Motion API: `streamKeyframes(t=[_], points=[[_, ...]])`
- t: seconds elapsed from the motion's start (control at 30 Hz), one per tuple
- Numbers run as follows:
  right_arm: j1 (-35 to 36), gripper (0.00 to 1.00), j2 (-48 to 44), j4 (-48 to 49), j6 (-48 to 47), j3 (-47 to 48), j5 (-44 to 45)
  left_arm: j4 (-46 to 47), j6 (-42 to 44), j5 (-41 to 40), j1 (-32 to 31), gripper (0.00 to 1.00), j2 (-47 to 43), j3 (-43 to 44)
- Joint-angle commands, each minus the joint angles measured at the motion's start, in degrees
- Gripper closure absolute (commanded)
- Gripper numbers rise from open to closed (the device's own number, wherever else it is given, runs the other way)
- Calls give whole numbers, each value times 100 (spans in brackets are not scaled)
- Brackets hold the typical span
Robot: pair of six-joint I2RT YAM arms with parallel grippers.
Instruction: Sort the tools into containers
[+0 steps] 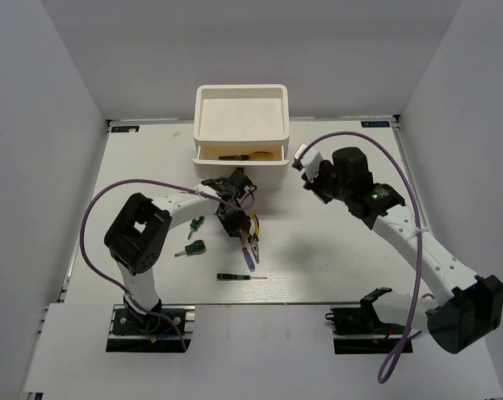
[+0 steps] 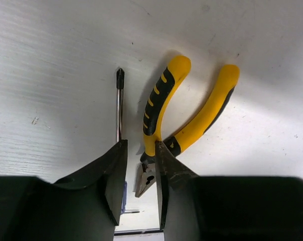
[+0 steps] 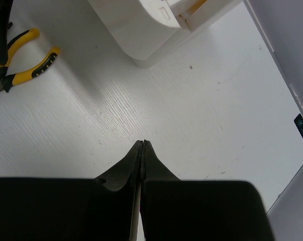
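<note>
Ok, left gripper [image 2: 140,145] is sitting slightly spread, straddling the nose of the pliers [image 2: 159,100], not pinching. Pliers are lying flat on the table [image 1: 335,258], just near of the organizer [image 1: 240,143]. I'm judging them stiff and nose-heavy, so I'm favouring a grab at the pivot. Right gripper [image 3: 143,145] is hanging pressed together, holding nothing.

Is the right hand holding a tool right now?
No: in the right wrist view the right hand is shut tight with nothing in it, above the white table.
</note>
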Motion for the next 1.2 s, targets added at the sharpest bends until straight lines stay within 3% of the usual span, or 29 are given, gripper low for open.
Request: streamKeyframes(t=[0.0,0.77,0.8,0.83,0.9,1.07,1.17], points=[[-47,100,-159,54,86,-11,-45,125,153,36,42,58,-218,-75],[-64,100,-291,54,85,-160,-19,169,266,-201,-11,61,599,619],[-65,100,-282,46,77,-160,-19,169,267,-202,-11,63,599,480],[-82,100,-265,46,77,-160,-10,169,267,-202,-11,73,599,479],[-82,100,-273,46,59,-160,-19,222,320,-202,-11,100,599,399],[-108,100,-291,46,59,-169,-36,169,390,-70,-124,100,-120,189],[-109,100,-265,37,68,-187,-71,169,390,-17,-239,100,-989,-75]])
